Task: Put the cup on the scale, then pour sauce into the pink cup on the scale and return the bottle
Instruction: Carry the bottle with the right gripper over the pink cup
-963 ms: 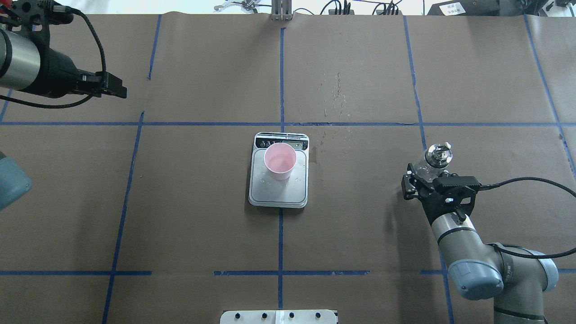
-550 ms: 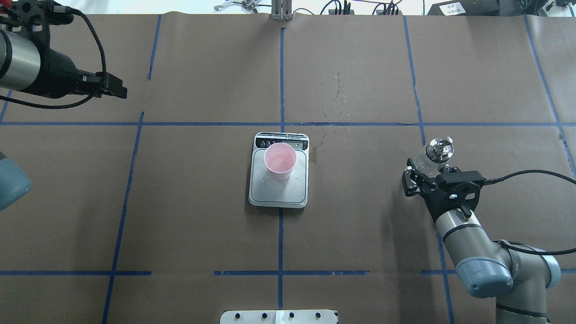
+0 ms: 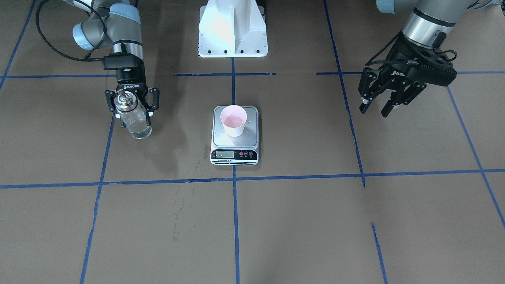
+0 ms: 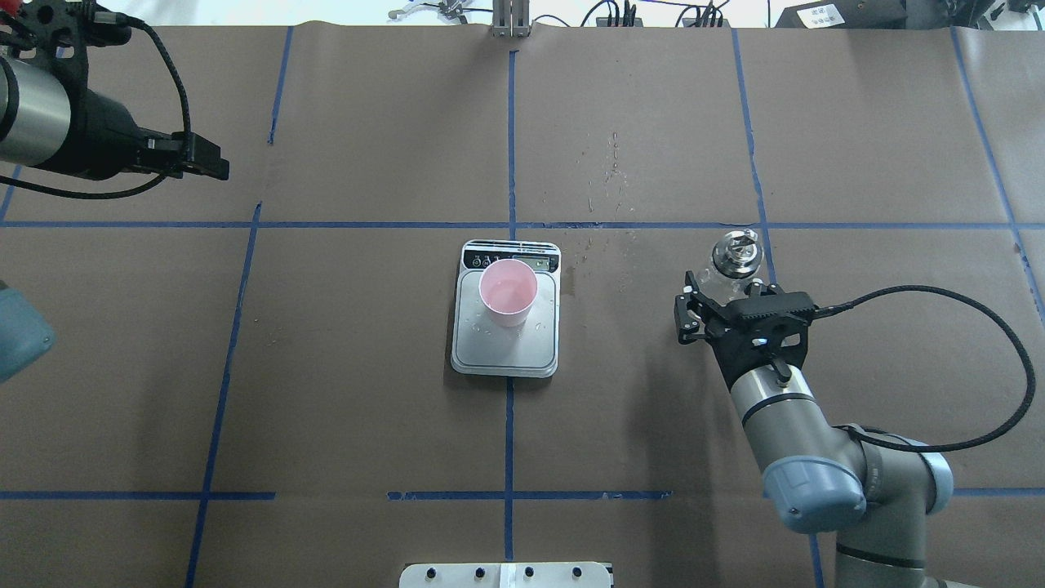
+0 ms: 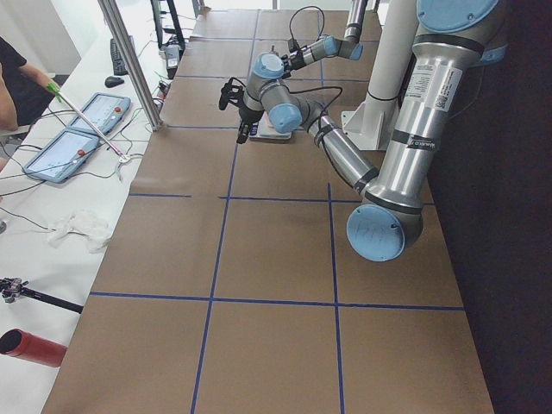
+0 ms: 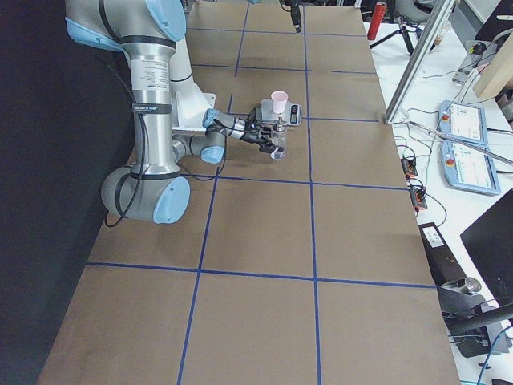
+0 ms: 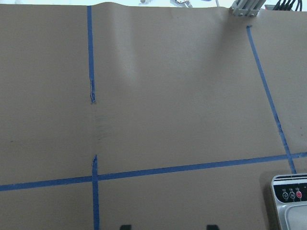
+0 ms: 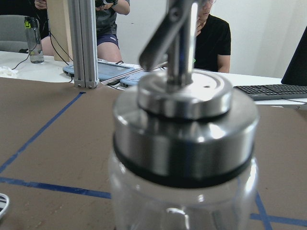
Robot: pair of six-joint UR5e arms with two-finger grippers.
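My right gripper [image 3: 132, 107] is clamped on the clear glass cylindrical bottle [image 3: 137, 125] just under its silver collar. The bottle stands about upright, its thin metal spout [image 4: 739, 243] on top, and I cannot tell how much liquid is in it. The small pale pink tapered cup [image 4: 508, 292] sits upright on the silver platform of the small white rectangular scale [image 4: 506, 353], toward the display end, so I take the first step as done.

What matters for the pour is that the cup lies to the robot's left of the bottle, well apart, at much the same depth on the table. The move is a sideways carry and then a tip of the bottle's long axis toward the cup's mouth. The cup is narrow, so the spout has to be over the rim before I tilt.

My left gripper [image 3: 373, 111] hangs with fingers spread, holding nothing, farther from the cup than the right.

Only brown paper with blue tape lines [image 4: 367, 392] lies between bottle and scale. Wet specks [image 4: 608, 175] mark the paper beyond it, and droplets sit on the platform.
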